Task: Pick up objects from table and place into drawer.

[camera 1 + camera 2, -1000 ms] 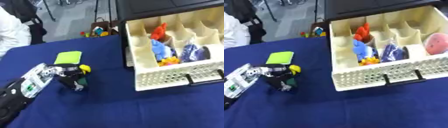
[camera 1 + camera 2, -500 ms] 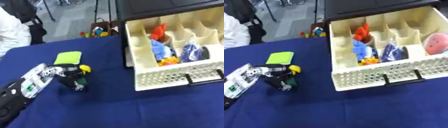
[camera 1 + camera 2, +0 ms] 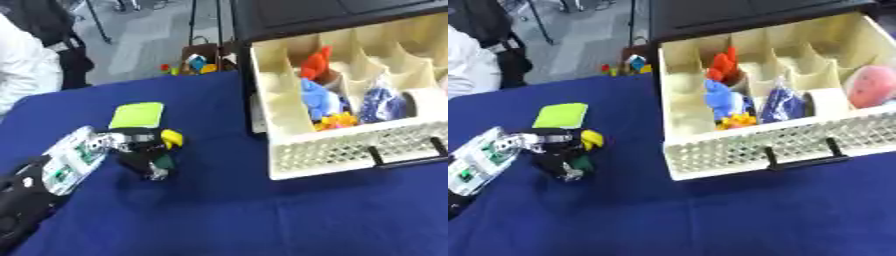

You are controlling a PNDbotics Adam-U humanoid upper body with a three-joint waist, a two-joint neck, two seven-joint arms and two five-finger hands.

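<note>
The left robot hand [image 3: 131, 147], well left of the drawer [image 3: 756, 145], curls around a yellow-and-green toy [image 3: 162, 150]; carried across, the toy may slip or clip the drawer's front wall.

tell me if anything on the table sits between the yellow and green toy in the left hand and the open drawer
Nothing visible does. The left hand is curled round the yellow and green toy, and only bare blue tablecloth lies between it and the drawer. The flat green card lies behind the hand, off that line.
</note>
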